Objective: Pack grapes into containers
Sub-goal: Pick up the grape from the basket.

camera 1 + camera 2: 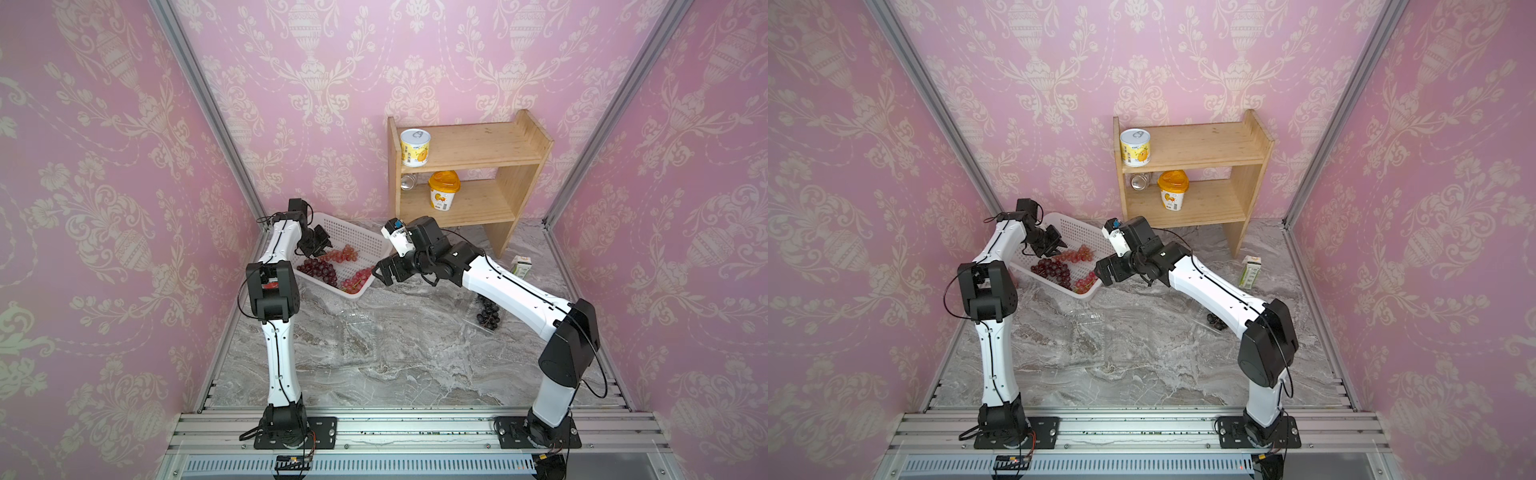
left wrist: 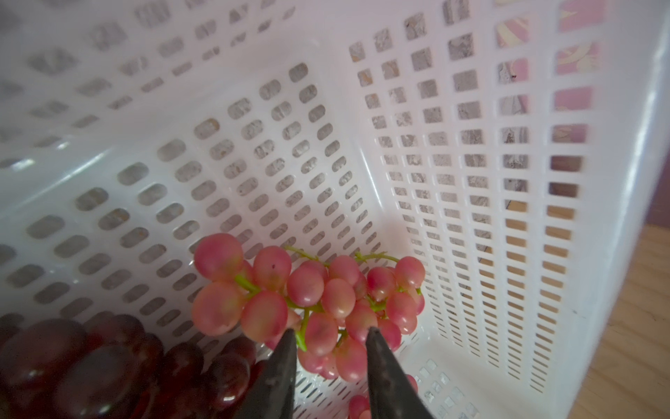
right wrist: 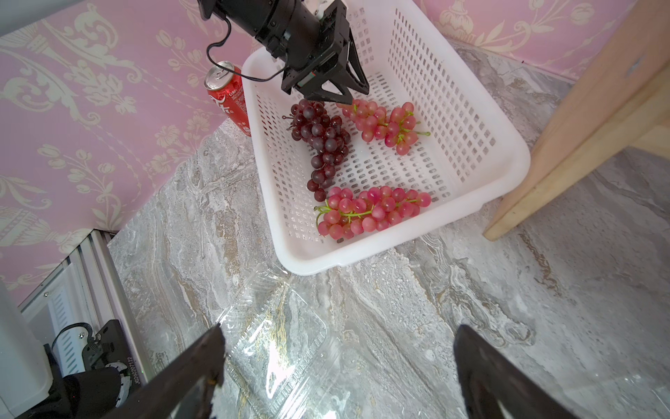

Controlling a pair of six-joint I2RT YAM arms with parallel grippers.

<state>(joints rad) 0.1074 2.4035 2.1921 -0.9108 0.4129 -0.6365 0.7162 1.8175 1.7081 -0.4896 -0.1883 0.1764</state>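
One empty container [image 3: 279, 337] lies below the wide-open right gripper [image 3: 339, 333]; to its right, a second container [image 1: 473, 319] holds one black bunch [image 1: 487, 311]. Farther, the left gripper [image 2: 330, 332] reaches for one pink bunch [image 2: 311, 297] inside one white basket [image 3: 471, 119], one dark-red bunch [image 3: 321, 139] and another pink bunch [image 3: 369, 212] beside it.

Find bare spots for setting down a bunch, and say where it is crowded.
Bare: front strip of table between the arm bases; the basket half nearest the shelf. Crowded: the basket's other half, with grapes and the left tool.

The wooden shelf [image 1: 490, 143] holds a yellow can [image 1: 414, 147] above and an orange-lidded tub [image 1: 443, 190] below; a carton [image 1: 521, 266] stands near its foot.
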